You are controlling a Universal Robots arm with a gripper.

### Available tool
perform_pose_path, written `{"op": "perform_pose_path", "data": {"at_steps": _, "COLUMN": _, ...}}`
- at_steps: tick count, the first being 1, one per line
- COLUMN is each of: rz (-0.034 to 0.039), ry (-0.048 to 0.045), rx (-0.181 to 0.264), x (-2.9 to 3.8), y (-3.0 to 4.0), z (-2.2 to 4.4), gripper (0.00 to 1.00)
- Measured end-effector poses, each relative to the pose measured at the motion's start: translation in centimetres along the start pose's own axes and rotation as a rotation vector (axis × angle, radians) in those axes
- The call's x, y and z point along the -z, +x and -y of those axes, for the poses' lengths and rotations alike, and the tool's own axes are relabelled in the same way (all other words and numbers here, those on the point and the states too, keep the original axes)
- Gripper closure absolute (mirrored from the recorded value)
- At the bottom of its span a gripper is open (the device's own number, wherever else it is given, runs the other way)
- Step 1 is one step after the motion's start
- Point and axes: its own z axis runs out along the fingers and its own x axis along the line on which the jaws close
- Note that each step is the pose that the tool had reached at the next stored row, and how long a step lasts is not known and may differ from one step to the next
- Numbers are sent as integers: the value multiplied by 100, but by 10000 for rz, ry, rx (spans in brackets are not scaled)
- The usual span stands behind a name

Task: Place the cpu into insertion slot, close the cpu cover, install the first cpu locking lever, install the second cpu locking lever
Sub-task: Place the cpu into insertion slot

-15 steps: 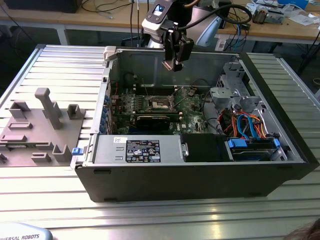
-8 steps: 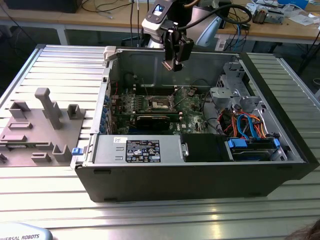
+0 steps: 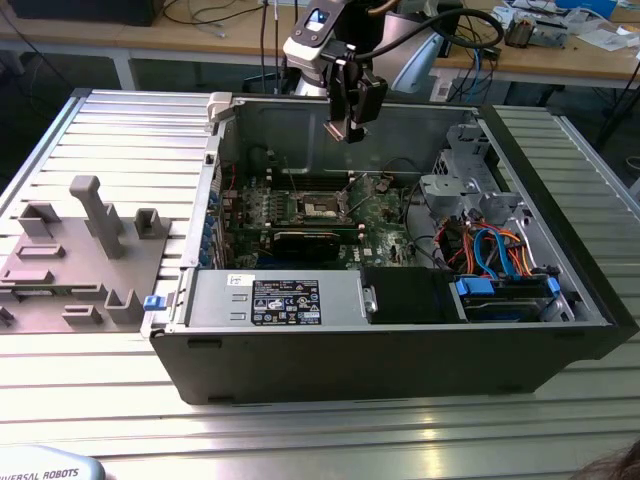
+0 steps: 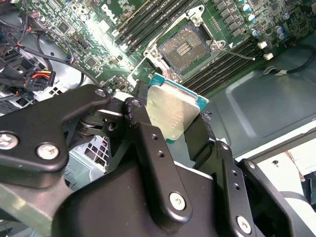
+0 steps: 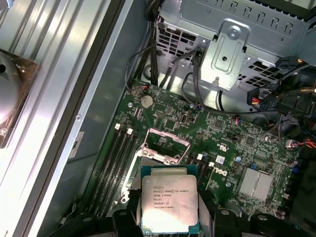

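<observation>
My gripper [image 3: 346,135] hangs above the open computer case, over the board inside, shut on the cpu [image 3: 345,132]. Both wrist views show the cpu [image 4: 173,111] [image 5: 169,200], a flat square chip with a silver top and a green edge, clamped between the black fingers [image 4: 143,131]. The insertion slot [image 4: 184,46] [image 3: 322,207] lies uncovered on the green board below, with its dark pin field showing. In the first wrist view the cpu cover [image 5: 168,132] stands swung up as a silvery frame just beyond the chip. A thin wire lever [image 4: 242,53] sticks out beside the socket.
Memory slots [image 4: 148,22] flank the socket. A metal drive cage [image 3: 455,190] and orange and blue cables [image 3: 490,245] fill the case toward the exterior view's right. The power supply [image 3: 270,300] sits along the front. A grey fixture plate [image 3: 80,250] lies outside, on the left.
</observation>
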Motion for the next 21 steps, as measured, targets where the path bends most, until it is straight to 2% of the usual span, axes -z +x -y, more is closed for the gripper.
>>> {"op": "perform_pose_path", "data": {"at_steps": 21, "rz": 8, "ry": 3, "rx": -116, "x": 0, "y": 0, "z": 0, "gripper": 46}}
